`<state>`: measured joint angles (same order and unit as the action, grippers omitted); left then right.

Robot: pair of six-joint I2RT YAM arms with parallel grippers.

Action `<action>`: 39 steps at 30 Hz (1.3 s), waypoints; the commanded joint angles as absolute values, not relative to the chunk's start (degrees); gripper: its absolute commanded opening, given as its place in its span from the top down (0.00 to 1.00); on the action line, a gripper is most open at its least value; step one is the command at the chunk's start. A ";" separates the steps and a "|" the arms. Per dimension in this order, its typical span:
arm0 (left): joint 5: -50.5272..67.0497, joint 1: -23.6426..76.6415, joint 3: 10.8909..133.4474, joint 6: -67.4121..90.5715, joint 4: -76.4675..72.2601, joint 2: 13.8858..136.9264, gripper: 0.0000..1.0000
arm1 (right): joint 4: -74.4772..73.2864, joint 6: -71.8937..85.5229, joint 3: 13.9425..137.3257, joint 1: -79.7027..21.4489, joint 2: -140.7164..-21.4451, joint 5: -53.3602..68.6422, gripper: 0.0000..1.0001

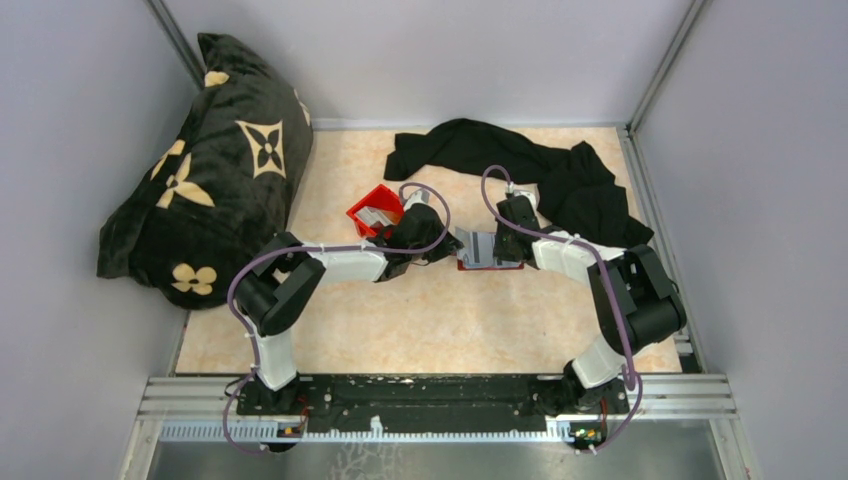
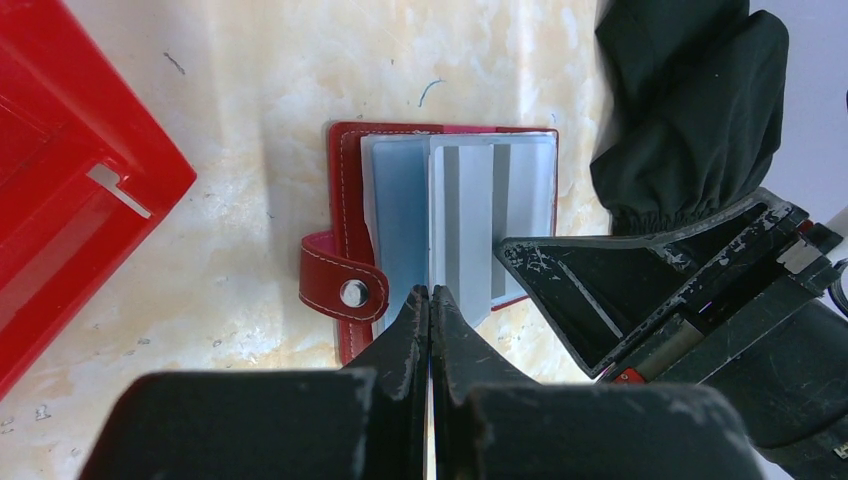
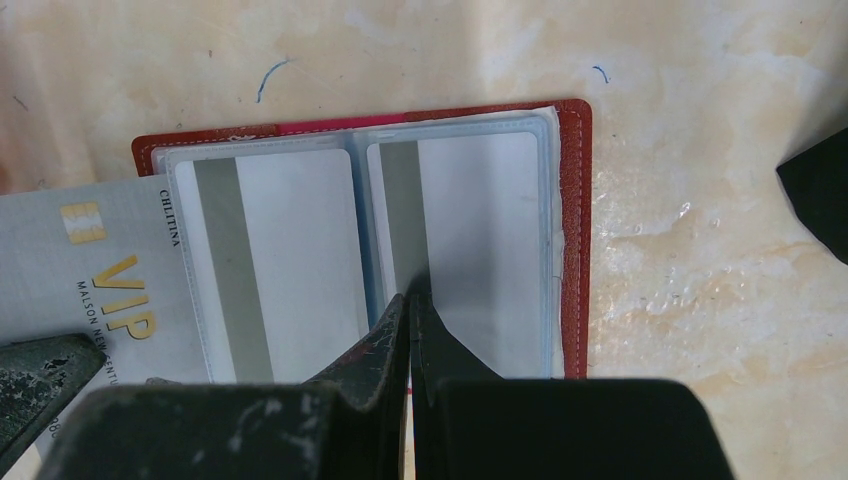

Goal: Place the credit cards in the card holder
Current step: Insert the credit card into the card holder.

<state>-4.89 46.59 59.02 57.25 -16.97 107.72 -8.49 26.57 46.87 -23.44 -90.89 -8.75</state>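
The dark red card holder [image 3: 575,230] lies open on the table, also seen in the top view [image 1: 487,252] and in the left wrist view [image 2: 345,200]. Two pale credit cards with grey stripes sit in its clear pockets [image 3: 270,260] [image 3: 470,240]. A third card marked VIP [image 3: 90,280] sticks out past the holder's left edge. My right gripper [image 3: 408,292] is shut, tips over the right pocket. My left gripper [image 2: 430,292] is shut at the holder's left edge beside the snap strap [image 2: 345,285]. One of its fingers [image 3: 40,375] covers the VIP card's corner.
A bright red plastic bin [image 2: 70,190] stands just left of the holder, with pale flat pieces in it [image 1: 374,217]. Black cloth [image 1: 560,170] lies behind and to the right. A large dark patterned cushion [image 1: 215,170] fills the left side. Grey walls enclose the table.
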 commanded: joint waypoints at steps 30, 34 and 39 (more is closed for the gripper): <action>-2.28 47.85 61.51 58.76 -20.57 107.14 1.00 | -10.13 25.75 46.98 -22.61 -88.54 -10.92 1.00; -2.24 48.39 62.84 58.73 -20.42 107.89 1.00 | -10.36 25.84 46.64 -22.51 -88.38 -11.03 1.00; -2.47 48.76 64.19 58.40 -19.94 108.43 1.00 | -10.26 25.84 46.28 -22.00 -87.91 -11.04 1.00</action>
